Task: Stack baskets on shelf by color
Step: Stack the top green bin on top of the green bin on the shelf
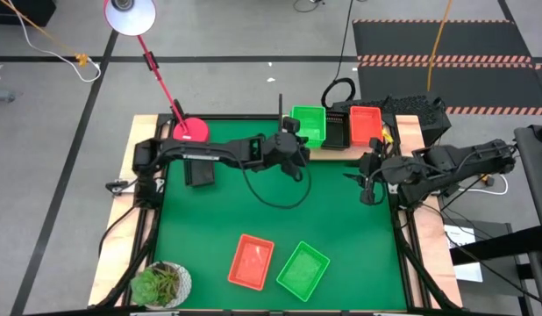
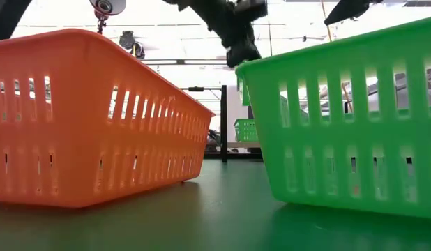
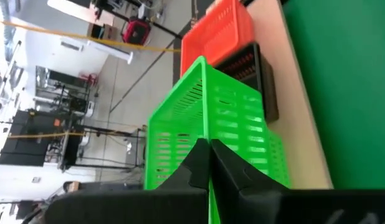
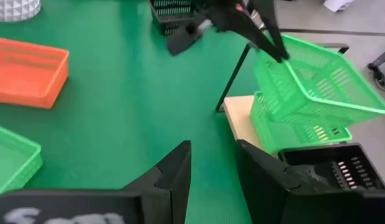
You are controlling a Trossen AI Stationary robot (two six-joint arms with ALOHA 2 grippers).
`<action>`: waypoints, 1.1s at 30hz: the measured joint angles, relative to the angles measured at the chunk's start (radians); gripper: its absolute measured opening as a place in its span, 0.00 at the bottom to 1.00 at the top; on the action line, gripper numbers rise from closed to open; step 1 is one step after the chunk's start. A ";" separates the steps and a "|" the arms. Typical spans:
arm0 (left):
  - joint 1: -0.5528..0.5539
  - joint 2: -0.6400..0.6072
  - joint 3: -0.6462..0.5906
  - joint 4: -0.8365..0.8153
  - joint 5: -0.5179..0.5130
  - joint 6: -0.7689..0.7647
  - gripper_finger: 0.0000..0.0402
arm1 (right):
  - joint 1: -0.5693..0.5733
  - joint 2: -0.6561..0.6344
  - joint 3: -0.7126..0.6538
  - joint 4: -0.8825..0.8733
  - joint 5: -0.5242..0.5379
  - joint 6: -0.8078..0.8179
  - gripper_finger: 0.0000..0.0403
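Note:
My left gripper (image 1: 295,140) reaches over the far edge of the mat and is shut on a green basket (image 4: 317,81) above the wooden shelf (image 4: 241,118). A second green basket (image 4: 286,129) stands on the shelf under it, with a black basket (image 1: 336,132) and an orange-red basket (image 1: 366,125) beside it. Another orange-red basket (image 1: 251,262) and green basket (image 1: 303,269) lie flat on the mat near the front edge. A black basket (image 1: 199,170) lies under the left arm. My right gripper (image 4: 212,163) is open, hovering over the mat just in front of the shelf. My left gripper pinches the green basket's side wall at its top rim (image 3: 207,134), the wall standing between the two fingers (image 3: 195,163). The fingers come from the table's left, slanting down. The basket is lifted and tilted over the second green basket; whether the two touch I cannot tell.
A red lamp base (image 1: 192,130) with its slanted stem stands at the mat's far left. A potted plant (image 1: 161,283) sits at the near left corner. A black upright post (image 4: 233,74) stands at the shelf's edge. Bare green mat (image 1: 253,211) spreads in the middle.

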 joint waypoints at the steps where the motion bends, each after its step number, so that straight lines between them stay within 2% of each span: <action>1: 0.007 0.011 0.000 0.006 0.000 0.000 0.00 | 0.000 -0.001 0.000 -0.005 -0.001 0.001 0.29; 7: 0.045 0.054 0.000 0.013 0.006 0.003 0.00 | 0.001 -0.011 -0.025 -0.003 -0.002 -0.004 0.29; 18: 0.074 0.052 -0.013 0.002 0.103 -0.031 0.01 | 0.000 -0.012 -0.025 0.013 -0.005 -0.008 0.29; 33: 0.101 0.097 -0.015 0.015 0.105 -0.046 0.02 | 0.000 -0.012 -0.026 0.014 -0.006 -0.009 0.29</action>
